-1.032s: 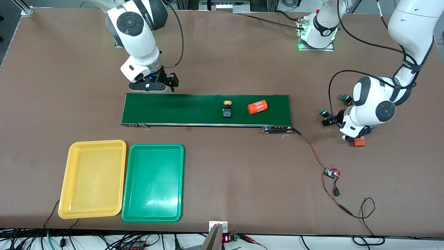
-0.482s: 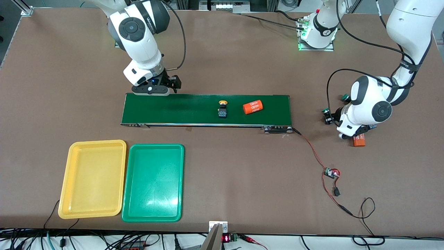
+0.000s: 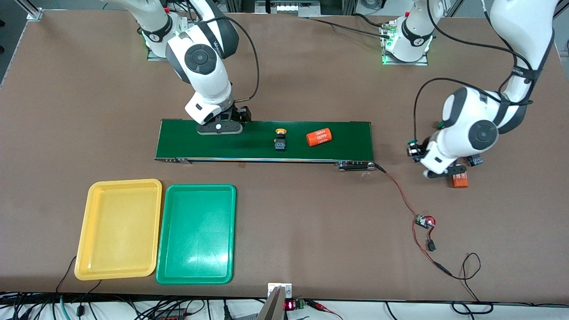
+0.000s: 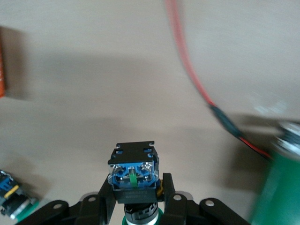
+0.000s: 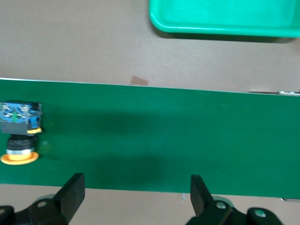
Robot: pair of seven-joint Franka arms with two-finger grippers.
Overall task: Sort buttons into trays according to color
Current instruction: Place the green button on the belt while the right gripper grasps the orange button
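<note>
Brown matte tabletop (image 3: 311, 231), with my left gripper (image 4: 136, 199) pinching one green button (image 4: 133, 174) above it. My right gripper (image 5: 133, 187) hangs spread over the dark-green conveyor belt (image 3: 249, 138), which carries one yellow-capped button (image 3: 280, 139) and one orange cylinder (image 3: 319, 137) with unreadable white print. Two smooth plastic trays, yellow tray (image 3: 95, 266) and green tray (image 3: 169, 271), sit nearer the front camera.

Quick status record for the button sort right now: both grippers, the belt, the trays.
left gripper: shut on a green-capped push button with a black-and-blue body, above the table at the left arm's end
right gripper: open, empty, over the long dark-green conveyor belt
belt load: yellow-capped push button lying beside an orange cylinder with white print
yellow plastic tray: no buttons in it
green plastic tray: no buttons in it
sorted: none yet
</note>
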